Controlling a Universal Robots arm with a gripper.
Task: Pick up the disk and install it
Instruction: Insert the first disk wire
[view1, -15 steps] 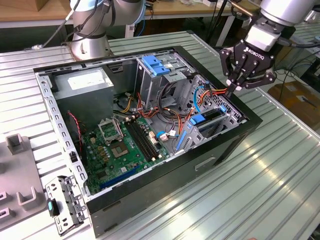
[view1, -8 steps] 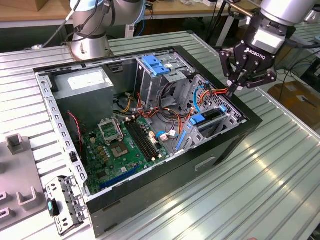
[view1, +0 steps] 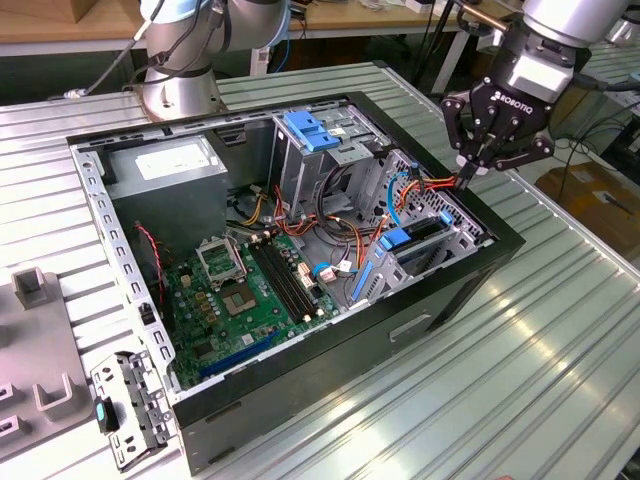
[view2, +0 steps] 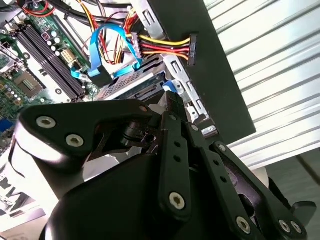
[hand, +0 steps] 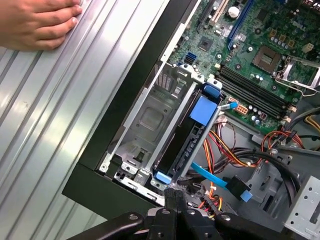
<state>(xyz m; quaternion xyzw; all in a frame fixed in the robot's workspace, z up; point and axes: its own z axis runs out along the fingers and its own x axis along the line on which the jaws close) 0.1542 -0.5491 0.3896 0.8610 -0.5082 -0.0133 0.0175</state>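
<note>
The disk (view1: 424, 231) stands on edge in a slot of the metal drive cage (view1: 462, 222) at the corner of the open computer case on the exterior view's right. In the first wrist view the disk (hand: 184, 146) is a dark slab with blue bracket tabs (hand: 204, 108) at both ends. The slot beside it is a bare metal tray (hand: 150, 117). My gripper (view1: 468, 172) hangs just above the cage's far end with its fingers shut and nothing between them. In both wrist views its tips (view2: 172, 102) (hand: 173, 194) point down at the cage end, close to the red, yellow and orange power wires (view2: 162, 47).
A person's hand (hand: 40, 22) rests on the ribbed table beside the case. Inside the case are the motherboard (view1: 250, 290), a grey box with a white sticker (view1: 165, 165), a light-blue latch plate (view1: 310, 130) and a blue data cable (view2: 97, 50). A detached bracket (view1: 130, 410) lies outside.
</note>
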